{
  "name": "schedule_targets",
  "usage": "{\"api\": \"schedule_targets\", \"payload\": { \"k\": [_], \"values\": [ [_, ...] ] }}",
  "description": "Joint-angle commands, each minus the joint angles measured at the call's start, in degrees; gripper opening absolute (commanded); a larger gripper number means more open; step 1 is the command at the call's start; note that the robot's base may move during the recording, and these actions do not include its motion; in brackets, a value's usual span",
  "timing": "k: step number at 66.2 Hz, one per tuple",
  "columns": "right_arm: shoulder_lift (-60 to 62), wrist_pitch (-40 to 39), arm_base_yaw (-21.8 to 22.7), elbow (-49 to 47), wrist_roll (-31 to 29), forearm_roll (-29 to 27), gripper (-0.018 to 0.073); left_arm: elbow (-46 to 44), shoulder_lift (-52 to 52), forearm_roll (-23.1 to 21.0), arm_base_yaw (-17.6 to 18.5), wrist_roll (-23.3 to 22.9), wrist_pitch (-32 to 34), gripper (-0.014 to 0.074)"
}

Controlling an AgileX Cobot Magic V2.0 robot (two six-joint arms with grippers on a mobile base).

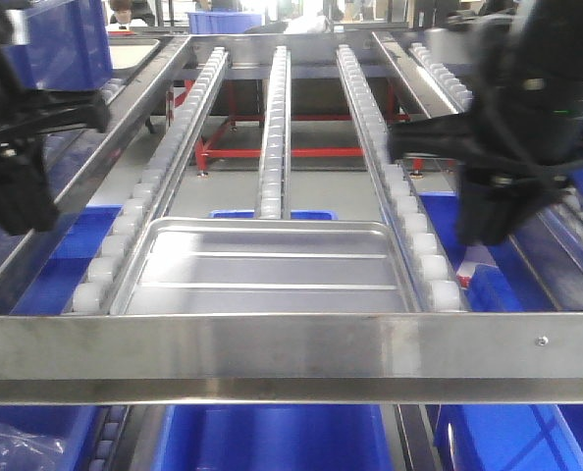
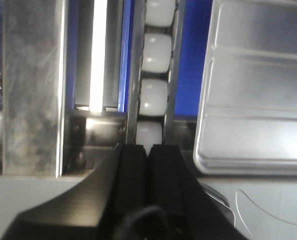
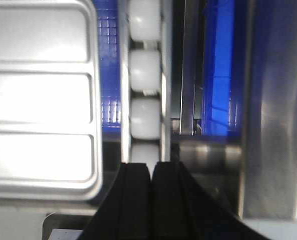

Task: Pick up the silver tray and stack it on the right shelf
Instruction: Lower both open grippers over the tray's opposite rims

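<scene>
Silver tray [image 1: 267,270] lies flat on the roller rack [image 1: 291,345], between the two hands. Left hand [image 2: 147,150] and right hand [image 3: 151,169] are both pinched closed and empty, just beside the tray's ends. Tray is not picked up yet, grabbing it comes next.

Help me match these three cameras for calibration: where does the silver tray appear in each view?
Exterior front: silver tray lower centre, behind the front bar.
Left wrist: right side, cut by the edge.
Right wrist: left side, cut by the edge.
Shared landmark: white rollers beside the tray, left of it in the left wrist view, right of it in the right.
</scene>
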State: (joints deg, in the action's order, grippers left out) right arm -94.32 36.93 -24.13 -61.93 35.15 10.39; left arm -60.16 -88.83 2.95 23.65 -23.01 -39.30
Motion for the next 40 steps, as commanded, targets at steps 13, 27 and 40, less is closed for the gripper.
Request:
{"api": "schedule_targets", "payload": {
  "k": [13, 27, 40],
  "values": [
    [-6.82, 3.31, -0.68, -11.76, 0.41, 0.05, 0.0059, -9.28, -5.98, -1.65, 0.54, 1.23, -1.11, -0.0093],
    [-10.76, 5.74, -0.68, -17.06, -4.67, -7.05, 0.0059, -14.54, -10.22, -1.39, 2.88, 1.23, -1.35, -0.0092],
    [-11.96, 5.80, -0.68, -17.52, -4.85, -7.68, 0.0059, -17.92, -14.05, -2.52, 4.53, 1.02, -1.84, -0.0092]
  ]
}}
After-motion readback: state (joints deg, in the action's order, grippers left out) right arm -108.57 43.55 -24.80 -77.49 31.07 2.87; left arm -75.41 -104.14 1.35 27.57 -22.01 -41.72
